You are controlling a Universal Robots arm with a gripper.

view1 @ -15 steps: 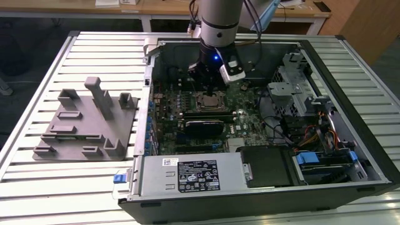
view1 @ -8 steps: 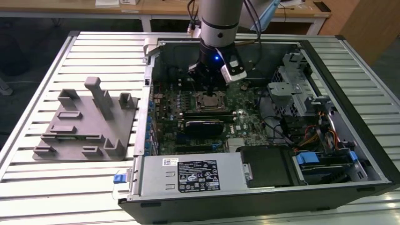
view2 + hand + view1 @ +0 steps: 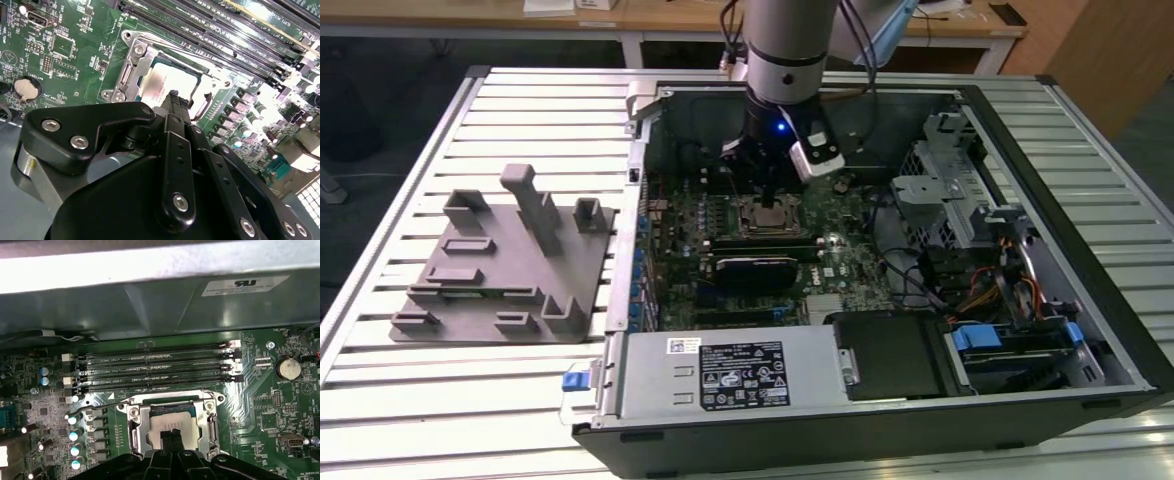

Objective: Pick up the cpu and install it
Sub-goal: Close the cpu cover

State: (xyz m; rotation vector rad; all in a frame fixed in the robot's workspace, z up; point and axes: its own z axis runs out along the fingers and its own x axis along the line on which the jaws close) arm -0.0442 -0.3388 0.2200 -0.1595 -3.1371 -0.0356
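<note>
Second wrist view: my black claw (image 3: pixel 172 97), tips together, hangs over the silvery square cpu (image 3: pixel 161 80); I judge skew could damage the steel socket (image 3: pixel 131 65).

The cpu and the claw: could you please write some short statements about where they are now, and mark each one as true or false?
1. The cpu lies in the motherboard socket. True.
2. The grey fixture stands on the slatted table, at the exterior view's left of the computer case. True.
3. The claw hangs over the grey fixture. False: it is over the cpu, inside the computer case.
4. The claw is wide open. False: its fingertips are together.
</note>
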